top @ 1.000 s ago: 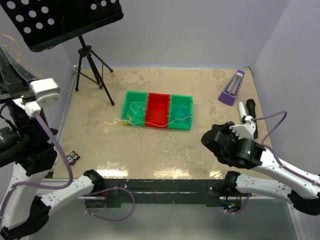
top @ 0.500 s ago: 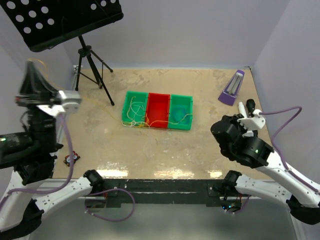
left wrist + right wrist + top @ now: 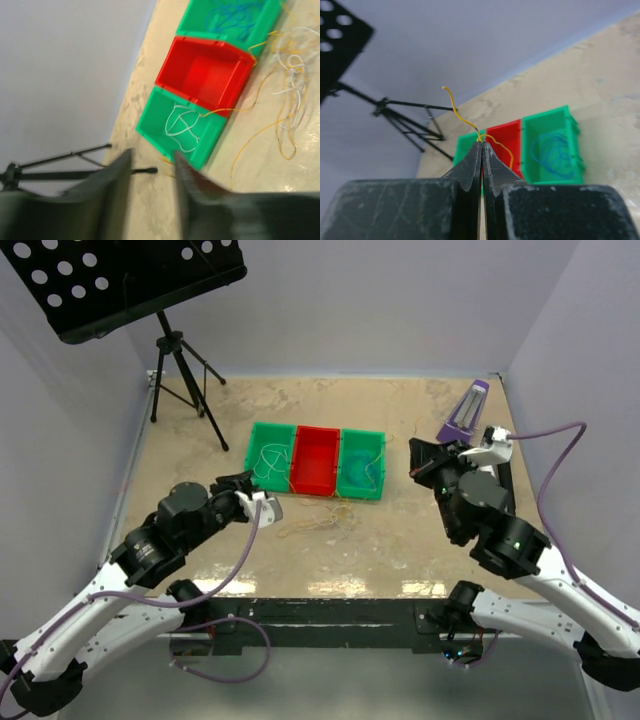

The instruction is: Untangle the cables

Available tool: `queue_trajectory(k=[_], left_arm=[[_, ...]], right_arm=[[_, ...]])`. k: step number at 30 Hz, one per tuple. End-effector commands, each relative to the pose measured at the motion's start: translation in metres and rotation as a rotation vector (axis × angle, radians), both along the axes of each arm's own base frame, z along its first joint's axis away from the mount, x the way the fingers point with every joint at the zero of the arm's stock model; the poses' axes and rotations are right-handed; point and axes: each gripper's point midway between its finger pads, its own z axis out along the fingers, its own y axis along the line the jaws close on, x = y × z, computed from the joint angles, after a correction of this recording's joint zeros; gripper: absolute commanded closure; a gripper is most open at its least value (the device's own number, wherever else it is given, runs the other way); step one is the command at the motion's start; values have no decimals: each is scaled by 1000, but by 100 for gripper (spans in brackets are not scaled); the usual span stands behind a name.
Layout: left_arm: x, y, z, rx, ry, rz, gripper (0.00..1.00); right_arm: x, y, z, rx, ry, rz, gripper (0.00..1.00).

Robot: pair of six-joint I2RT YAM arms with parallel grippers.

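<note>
A beige, stone-patterned table point(image 3: 200, 450) is seen under pale lilac walls, with a black music stand point(image 3: 130, 275) at the upper left of the overhead frame. At the centre, three bins are set in a row. A white cable point(image 3: 268, 462) is coiled in the left green bin point(image 3: 270, 426), and a blue-teal cable point(image 3: 362, 472) is coiled in the right green bin point(image 3: 362, 432). Nothing is made out inside the red bin point(image 3: 318, 428) between them.

Just below the bins, a loose tangle point(image 3: 318, 522) of yellow-orange cable point(image 3: 454, 107) and a white strand is spread on the table. The right fingers point(image 3: 470, 170) are pressed together, clamped on the yellow-orange cable, whose free end is seen curling above the tips. The left fingers point(image 3: 112, 185), blurred, are held apart with nothing between them, high above the table at the lower left of the bins.

The job is judged well past halfway: two colours are sorted. The yellow-orange cable has yet to be drawn free of the white strand and, presumably, laid in the red bin.
</note>
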Motion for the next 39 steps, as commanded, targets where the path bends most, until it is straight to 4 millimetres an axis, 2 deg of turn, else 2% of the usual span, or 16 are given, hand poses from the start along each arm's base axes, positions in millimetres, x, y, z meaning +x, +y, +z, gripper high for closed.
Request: queue_trajectory(k=[1,2,3,7,11,17,19,21,23,26,28,30,33,36,38,39], left_arm=[[-38,-37,7,-263,131,-202,28],[-40,-40,14,-306,120,-216,12],[-39,-43,21,-345,105,-223,2],[-31,-57,60,-507,60,-238,0],[-35,-86,70,-602,120,-348,0],[-32,-119,49,-666,258,-423,0],[-35,-129,43,-681,305,-463,0],[-47,-140,33,-651,361,-550,0],[-53,-147,20,-647,392,-604,0],[-52,-152,5,-638,401,-618,0],[-56,-155,5,-641,395,-654,0],[-66,-159,14,-659,395,-731,0],[-83,-163,32,-678,387,-835,0],[-75,-165,35,-669,334,-823,16],[-67,-165,38,-660,281,-808,39],[-65,-165,42,-667,258,-801,54]], right_arm=[[-19,34,80,39,-265,263,100],[-25,43,89,34,-290,328,100],[-31,51,101,45,-329,381,100],[-50,67,130,82,-421,519,100],[-66,81,149,134,-479,630,100],[-94,92,186,184,-595,772,100],[-99,91,195,197,-616,787,100],[-102,89,203,214,-638,792,100],[-107,88,213,231,-672,804,100],[-116,85,231,250,-727,827,100],[-124,82,244,275,-771,846,100],[-130,85,252,282,-798,877,100],[-125,96,251,275,-788,896,100],[-123,106,241,284,-777,927,100],[-123,110,237,288,-770,944,100],[-123,111,235,287,-766,946,100]])
